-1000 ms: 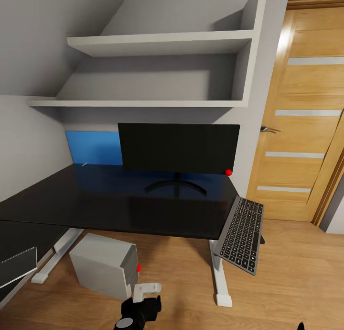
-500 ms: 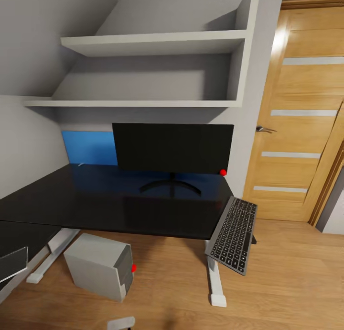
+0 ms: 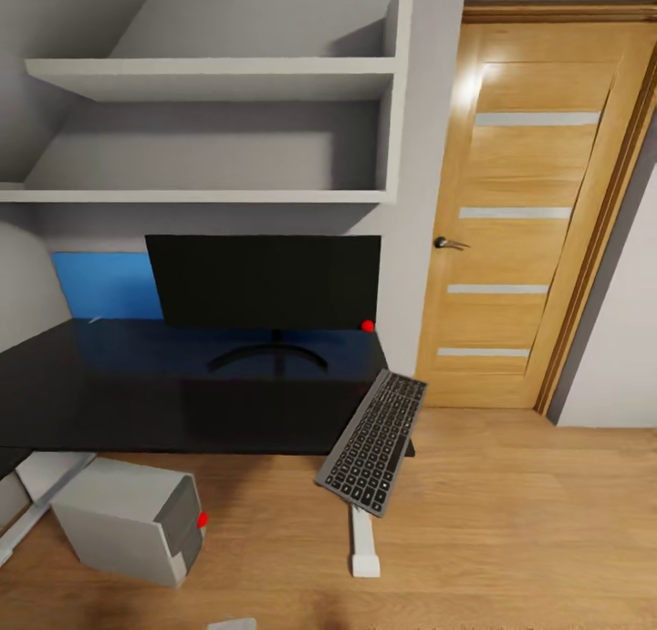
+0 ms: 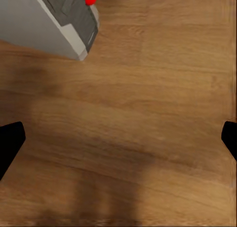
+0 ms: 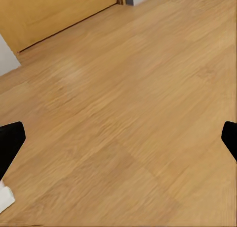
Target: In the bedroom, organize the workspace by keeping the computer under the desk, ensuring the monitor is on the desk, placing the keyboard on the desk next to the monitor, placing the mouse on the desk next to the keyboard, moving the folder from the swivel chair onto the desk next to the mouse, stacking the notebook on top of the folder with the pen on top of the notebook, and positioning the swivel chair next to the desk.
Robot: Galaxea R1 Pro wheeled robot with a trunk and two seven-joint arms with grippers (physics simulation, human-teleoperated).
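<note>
Clearly the keyboard (image 3: 374, 442) overhangs the bench (image 3: 137, 393) edge, far beyond both wide, empty jaws; a nudge drops it.

wooden door (image 3: 516, 219): shut, right of frame | grey wall shelves (image 3: 214, 78): two tiers | plank floor (image 3: 511, 530)

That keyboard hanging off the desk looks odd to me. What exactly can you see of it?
The keyboard is a slim, long slab with a dark grey body and rows of small dark keys. It is not lying flat: it tilts steeply at the right end of the glossy black desk, upper end against the desktop's corner, lower end hanging over the wooden floor in front of the white desk leg. It sits right of the monitor. No gripper touches it.
</note>
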